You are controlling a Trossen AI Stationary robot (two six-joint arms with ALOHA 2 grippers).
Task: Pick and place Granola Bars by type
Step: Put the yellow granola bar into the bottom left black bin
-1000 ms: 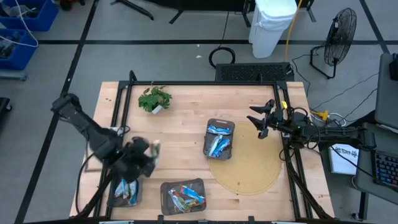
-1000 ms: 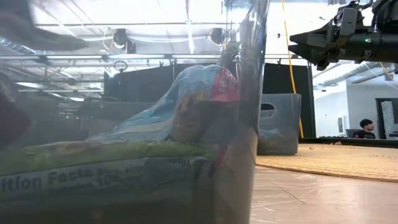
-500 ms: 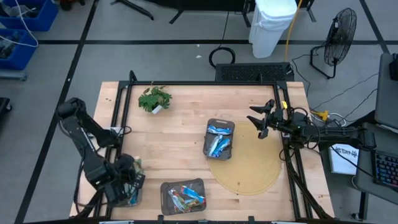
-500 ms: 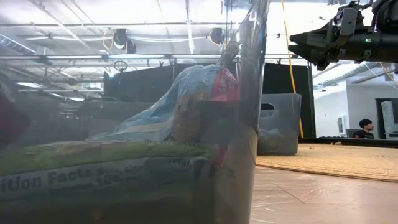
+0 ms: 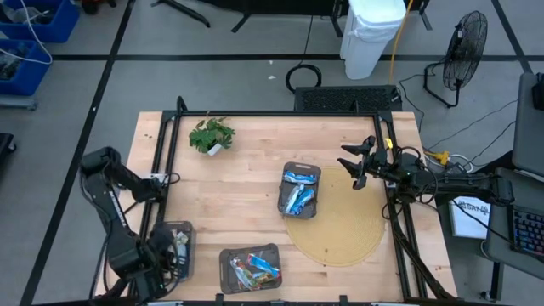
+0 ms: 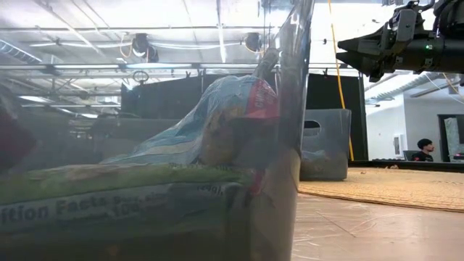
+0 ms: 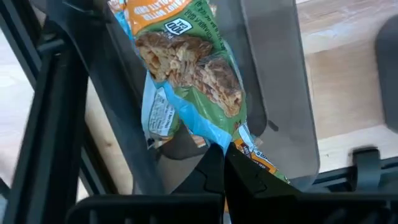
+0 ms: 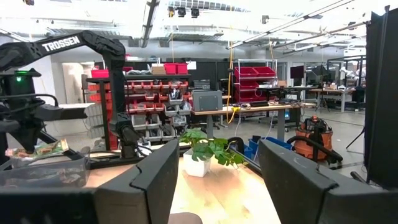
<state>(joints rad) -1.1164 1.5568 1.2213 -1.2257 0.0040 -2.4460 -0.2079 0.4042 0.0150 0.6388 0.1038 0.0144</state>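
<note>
- Granola bars point(image 5: 298, 195) are seen in three dark see-through trays on the wooden surface point(image 5: 246, 178) in the high view: blue-and-white ones in the centre tray point(image 5: 300, 190), mixed colours in the tray at the lower middle point(image 5: 249, 267), a few more in the tray at the lower left point(image 5: 173, 251).
- The left pincer point(image 5: 161, 257) is placed at the lower left of the high view, over the lower-left tray, with its fingers pressed together.
- In the left wrist view, a green-and-orange wrapped bar point(image 7: 186, 62) is shown held by its end in the joined fingertips, above that tray.
- The right pincer point(image 5: 354, 164) is held at the right of the high view, above the surface near a round woven mat point(image 5: 340, 228), fingers spread, nothing between them.
- A leafy plant sprig point(image 5: 210, 134) is set at the upper left of the surface.
</note>
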